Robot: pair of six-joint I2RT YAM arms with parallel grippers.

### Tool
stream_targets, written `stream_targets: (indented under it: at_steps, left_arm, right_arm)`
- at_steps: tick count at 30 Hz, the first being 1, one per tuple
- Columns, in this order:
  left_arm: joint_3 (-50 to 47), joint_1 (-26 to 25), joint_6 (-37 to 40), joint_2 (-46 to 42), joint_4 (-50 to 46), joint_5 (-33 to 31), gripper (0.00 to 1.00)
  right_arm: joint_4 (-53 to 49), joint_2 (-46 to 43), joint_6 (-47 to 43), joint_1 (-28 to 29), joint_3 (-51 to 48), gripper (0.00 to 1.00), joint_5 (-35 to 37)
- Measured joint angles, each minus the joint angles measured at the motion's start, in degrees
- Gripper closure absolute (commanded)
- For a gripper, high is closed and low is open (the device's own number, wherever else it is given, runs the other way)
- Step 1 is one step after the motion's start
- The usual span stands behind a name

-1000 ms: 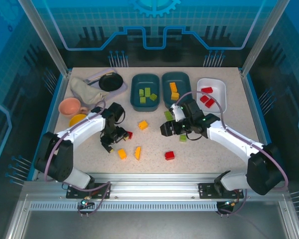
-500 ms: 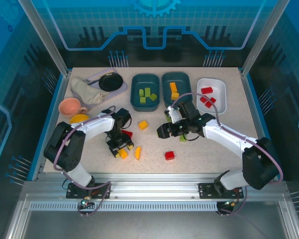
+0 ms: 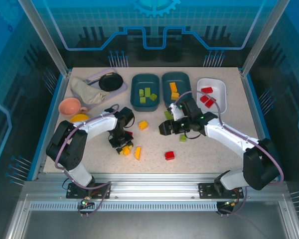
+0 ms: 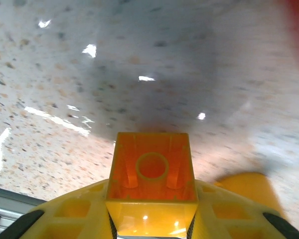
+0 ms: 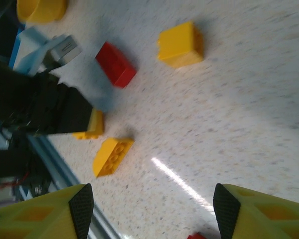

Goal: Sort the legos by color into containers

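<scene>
Left wrist view: the left gripper (image 4: 152, 224) is clamped on an orange brick (image 4: 152, 172), whose hollow underside faces the lens, with the speckled table (image 4: 65, 59) behind it. The top external view places this gripper at centre left of the frame but does not resolve the grip.

Right wrist view: the right gripper (image 5: 149, 209) has its fingers wide apart with nothing between them. In the upper half of that frame lie a square yellow brick (image 5: 181, 45) and, to its left, a red brick (image 5: 116, 64). An oblong yellow brick (image 5: 111, 157) lies at lower left.

From above, a second red brick (image 3: 170, 155) sits at lower centre. A green brick (image 3: 183, 138) lies just below the right arm and another green brick (image 3: 168, 115) just above it.

The table is beige and flecked, with aluminium rails along its near edge and blue-lit panels around it.

Across the top of the table stand three tubs:
- The left teal tub (image 3: 145, 75) holds green bricks.
- The middle teal tub (image 3: 183, 83) holds orange-yellow bricks.
- The white tub (image 3: 218, 87) holds red bricks.

At upper left are a black dish (image 3: 110, 81), a crumpled cloth (image 3: 83, 90), a pink bowl (image 3: 70, 105) and a yellow bowl (image 3: 78, 118).
</scene>
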Motion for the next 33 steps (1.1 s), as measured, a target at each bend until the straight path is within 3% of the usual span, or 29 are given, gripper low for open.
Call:
stream_targets:
  at_steps: [5, 8, 25, 29, 33]
  left_arm:
    - [13.40, -2.38, 0.24, 0.24, 0.61, -2.19, 0.71]
    - [21.55, -2.73, 0.76, 2.56, 2.19, -2.47, 0.71]
    - [73.22, -3.80, 8.70, 40.02, 6.60, -2.32, 0.71]
    - [79.21, -4.83, 9.18, 45.09, 7.21, -1.95, 0.69]
    - [79.71, -5.44, 9.16, 47.95, 8.31, -1.09, 0.59]
  right_arm:
    - [2.73, -9.92, 6.45, -13.16, -1.40, 0.32, 5.64]
    - [4.90, -12.92, 9.46, -17.51, -1.46, 0.32, 9.11]
    - [3.23, -3.37, 16.57, -19.32, 5.53, 0.33, 13.29]
    - [2.34, -3.37, 16.55, -19.32, 5.53, 0.33, 13.31]
    - [1.84, -3.37, 16.52, -19.32, 5.53, 0.33, 13.31]
